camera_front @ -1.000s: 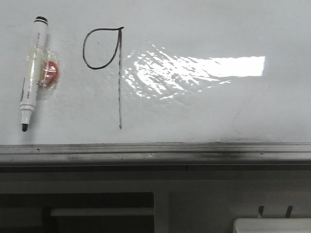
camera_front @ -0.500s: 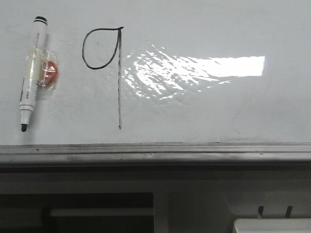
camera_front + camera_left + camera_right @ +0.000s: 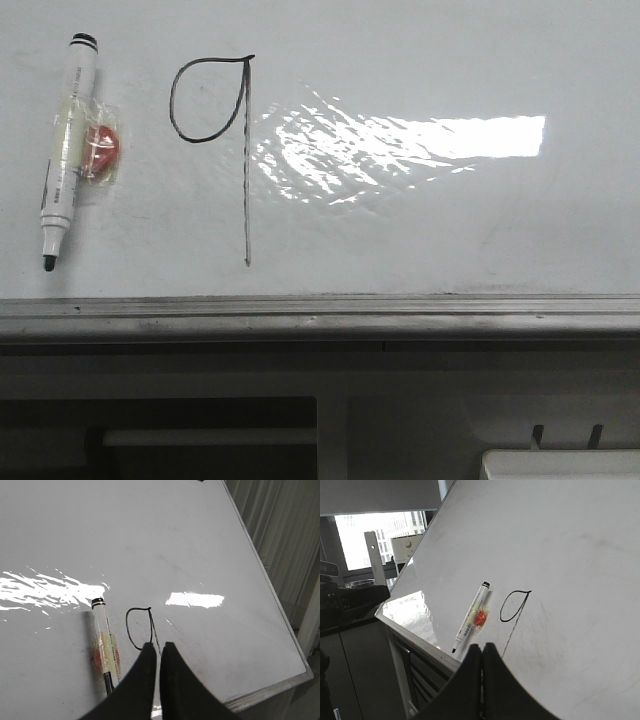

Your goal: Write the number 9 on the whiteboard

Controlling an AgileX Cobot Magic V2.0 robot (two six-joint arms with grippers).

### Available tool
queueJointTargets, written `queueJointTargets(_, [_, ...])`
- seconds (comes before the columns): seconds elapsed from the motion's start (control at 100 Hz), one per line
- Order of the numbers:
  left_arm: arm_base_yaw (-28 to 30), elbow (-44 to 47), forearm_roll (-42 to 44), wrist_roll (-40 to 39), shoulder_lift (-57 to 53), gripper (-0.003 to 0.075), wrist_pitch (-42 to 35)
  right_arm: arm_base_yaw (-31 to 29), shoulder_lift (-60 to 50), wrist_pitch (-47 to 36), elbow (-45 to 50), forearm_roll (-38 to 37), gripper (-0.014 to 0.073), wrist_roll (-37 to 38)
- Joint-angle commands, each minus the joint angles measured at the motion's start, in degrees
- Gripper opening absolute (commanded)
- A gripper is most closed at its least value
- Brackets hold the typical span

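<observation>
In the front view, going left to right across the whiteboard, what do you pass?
White marker pen with black tip → small red object taped to its barrel → thin dark hand-drawn number 9 → bright light reflection, all on the glossy white whiteboard.

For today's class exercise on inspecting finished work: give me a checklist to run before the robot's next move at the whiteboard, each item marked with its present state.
1. Number 9 drawn, loop closed and stem present: ok.
2. Marker pen lying on the whiteboard, beside the figure, not touching it: ok.
3. Marker cap on: not ok, tip bare.
4. Left pincer shut, empty: ok.
5. Right pincer shut, empty: ok.
6. Ink dry: cannot tell.
</observation>
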Motion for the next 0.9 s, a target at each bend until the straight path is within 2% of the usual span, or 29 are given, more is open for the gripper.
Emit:
queueJointTargets(0.0, [0.0,-1.6,0.1,-0.1,0.5,-0.002,-4.2,-0.1,-0.4,-4.8,-1.5,-0.6,-0.0069,-0.1])
queueJointTargets(0.14, [0.2,0.7,0.4,-0.1,0.5,-0.002,-6.7,-0.1,-0.4,-4.8,-1.5,-0.6,-0.0069,-0.1])
queueJointTargets(0.23, [3.1,4.6,0.8,-0.1,0.2,-0.002,-10.9,-0.1,-0.4,-4.8,-1.5,-0.6,-0.0069,-0.1])
queueJointTargets(0.29, [6.5,4.3,0.8,-0.1,-0.6,-0.002,-6.1,-0.1,-0.4,-4.8,-1.5,-0.6,-0.0069,-0.1])
queueJointTargets(0.47, [19.3,4.4,3.3,-0.1,-2.4,-0.002,-3.5,-0.1,-0.4,-4.9,-1.5,-0.6,-0.0069,-0.1])
queueJointTargets(0.6, [26.9,4.4,4.8,-0.1,-2.4,-0.002,1.2,-0.1,-0.4,-4.9,-1.5,-0.6,-0.0069,-0.1])
queueJointTargets(0.89, [32.6,4.5,6.5,-0.1,-2.4,-0.002,16.6,-0.1,-0.4,-4.9,-1.5,-0.6,-0.0069,-0.1])
